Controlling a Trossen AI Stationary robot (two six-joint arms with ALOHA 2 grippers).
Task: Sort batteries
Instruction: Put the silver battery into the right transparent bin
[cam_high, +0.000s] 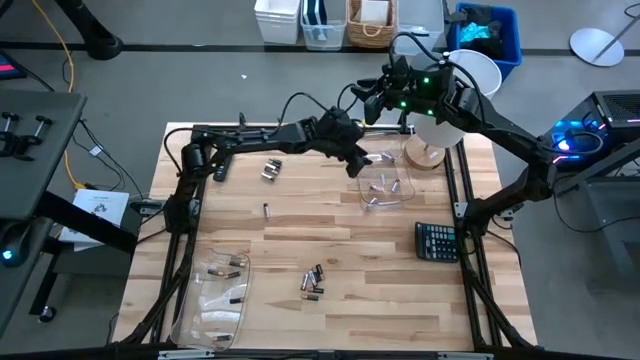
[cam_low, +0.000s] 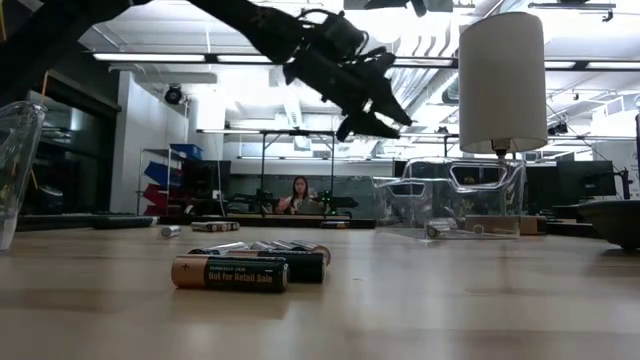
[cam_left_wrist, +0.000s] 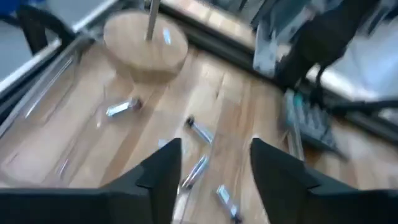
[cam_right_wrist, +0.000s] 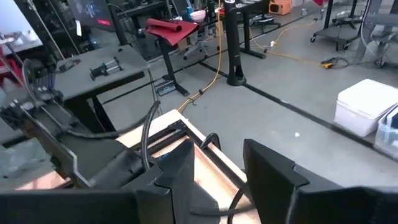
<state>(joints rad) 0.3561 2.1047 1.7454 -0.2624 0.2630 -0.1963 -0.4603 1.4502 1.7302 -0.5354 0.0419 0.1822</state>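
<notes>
High view: left gripper hangs over the clear tray at far right, empty. Right gripper waits beyond the far edge.

Low view: batteries lie mid-table.

Left wrist view: fingers parted; silvery batteries below.

Right wrist view: fingers apart, nothing held.

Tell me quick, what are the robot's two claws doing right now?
Left gripper: open, empty, over the clear tray with silvery batteries in it.
Right gripper: open, empty, up past the table's far edge.
</notes>
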